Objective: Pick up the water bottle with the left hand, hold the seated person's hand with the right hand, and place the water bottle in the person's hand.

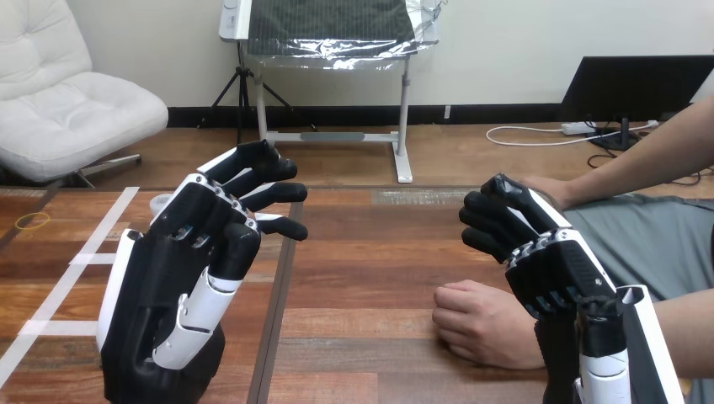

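Left hand [181, 269] stands raised over the left part of the worktop [370, 252], fingers loosely spread and nothing in its grasp; a pale shape [160, 201] just behind its knuckles may be the water bottle, though I cannot tell. The right hand [547, 261] hovers, fingers loosely bent and empty, just beside the person's hand [482, 324], a fist resting on the worktop. No step looks done: the pick-up comes first, calling for the left hand to lower and close round the bottle

Black-and-white left hand [181, 252], brown wood-grain table [370, 252]
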You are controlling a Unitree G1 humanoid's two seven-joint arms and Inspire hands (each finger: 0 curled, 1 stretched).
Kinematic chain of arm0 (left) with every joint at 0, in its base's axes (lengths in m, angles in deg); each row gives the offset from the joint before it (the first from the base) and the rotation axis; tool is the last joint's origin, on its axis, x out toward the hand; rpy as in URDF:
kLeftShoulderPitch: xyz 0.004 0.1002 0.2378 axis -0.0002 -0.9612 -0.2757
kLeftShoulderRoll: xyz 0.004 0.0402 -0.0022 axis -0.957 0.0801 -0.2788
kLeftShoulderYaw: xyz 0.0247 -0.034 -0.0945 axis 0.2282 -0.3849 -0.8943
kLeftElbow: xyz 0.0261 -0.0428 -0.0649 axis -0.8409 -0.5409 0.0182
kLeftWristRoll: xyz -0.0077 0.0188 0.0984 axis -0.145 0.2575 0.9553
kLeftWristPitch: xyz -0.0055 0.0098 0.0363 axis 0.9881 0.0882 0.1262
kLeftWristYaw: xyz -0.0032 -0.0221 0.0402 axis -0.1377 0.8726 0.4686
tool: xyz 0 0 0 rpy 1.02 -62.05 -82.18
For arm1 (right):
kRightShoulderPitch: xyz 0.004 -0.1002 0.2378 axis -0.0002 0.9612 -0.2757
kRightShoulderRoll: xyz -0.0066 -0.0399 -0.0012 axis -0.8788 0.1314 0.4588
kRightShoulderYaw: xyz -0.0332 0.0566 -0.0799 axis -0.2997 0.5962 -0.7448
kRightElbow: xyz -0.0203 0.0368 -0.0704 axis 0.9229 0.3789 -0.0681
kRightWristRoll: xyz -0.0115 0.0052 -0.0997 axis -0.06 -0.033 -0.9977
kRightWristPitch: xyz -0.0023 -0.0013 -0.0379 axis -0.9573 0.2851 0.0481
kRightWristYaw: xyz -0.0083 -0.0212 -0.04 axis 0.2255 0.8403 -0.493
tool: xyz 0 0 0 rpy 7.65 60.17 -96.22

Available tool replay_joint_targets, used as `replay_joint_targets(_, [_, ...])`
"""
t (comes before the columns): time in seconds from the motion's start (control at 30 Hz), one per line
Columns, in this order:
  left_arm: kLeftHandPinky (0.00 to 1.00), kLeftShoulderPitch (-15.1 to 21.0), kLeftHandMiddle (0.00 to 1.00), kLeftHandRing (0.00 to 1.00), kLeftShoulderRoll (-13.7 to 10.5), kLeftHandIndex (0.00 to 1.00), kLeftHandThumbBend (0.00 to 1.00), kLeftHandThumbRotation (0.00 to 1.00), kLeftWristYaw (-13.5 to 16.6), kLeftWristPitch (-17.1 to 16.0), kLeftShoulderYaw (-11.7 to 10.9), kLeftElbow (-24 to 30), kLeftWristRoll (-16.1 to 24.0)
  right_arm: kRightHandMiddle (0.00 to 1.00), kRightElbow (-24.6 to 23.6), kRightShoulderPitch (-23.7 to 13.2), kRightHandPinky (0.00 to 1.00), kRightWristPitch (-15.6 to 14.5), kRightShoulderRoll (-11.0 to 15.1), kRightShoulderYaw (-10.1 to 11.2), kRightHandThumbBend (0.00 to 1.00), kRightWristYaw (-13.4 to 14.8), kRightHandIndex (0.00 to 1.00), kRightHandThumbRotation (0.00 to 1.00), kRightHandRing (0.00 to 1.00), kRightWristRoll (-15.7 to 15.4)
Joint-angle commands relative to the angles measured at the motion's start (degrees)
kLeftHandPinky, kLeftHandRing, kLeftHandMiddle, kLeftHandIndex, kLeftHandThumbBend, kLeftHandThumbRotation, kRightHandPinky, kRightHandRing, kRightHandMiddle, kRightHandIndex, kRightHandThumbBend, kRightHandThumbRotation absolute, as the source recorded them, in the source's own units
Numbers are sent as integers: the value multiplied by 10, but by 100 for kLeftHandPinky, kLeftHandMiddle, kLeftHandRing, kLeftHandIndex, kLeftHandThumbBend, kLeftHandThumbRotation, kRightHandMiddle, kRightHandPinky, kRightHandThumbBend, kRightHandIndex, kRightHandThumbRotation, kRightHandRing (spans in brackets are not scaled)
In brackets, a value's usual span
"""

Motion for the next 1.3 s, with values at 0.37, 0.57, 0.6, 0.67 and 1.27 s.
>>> replay_joint_targets(0.37, [56,30,73,71,12,74,61,53,9,-5,-5,8,27,85,-25,-21,83,-2,1,6,57,0,86,100,85,0])
replay_joint_targets(0.57, [62,28,74,73,10,74,74,51,38,-7,-16,10,94,85,-27,-21,83,-5,1,6,57,-1,86,100,85,-1])
replay_joint_targets(0.6, [63,28,75,73,8,74,75,50,45,-11,-20,10,118,85,-27,-21,84,-4,1,7,57,0,86,100,85,-2])
replay_joint_targets(0.67, [66,29,76,75,5,76,79,49,54,-16,-24,8,145,85,-26,-22,84,-4,0,8,57,0,86,100,85,-4])
replay_joint_targets(1.27, [80,27,86,85,-9,85,100,4,95,10,-47,20,236,85,-25,-22,84,-4,-1,7,57,1,87,100,84,-7])
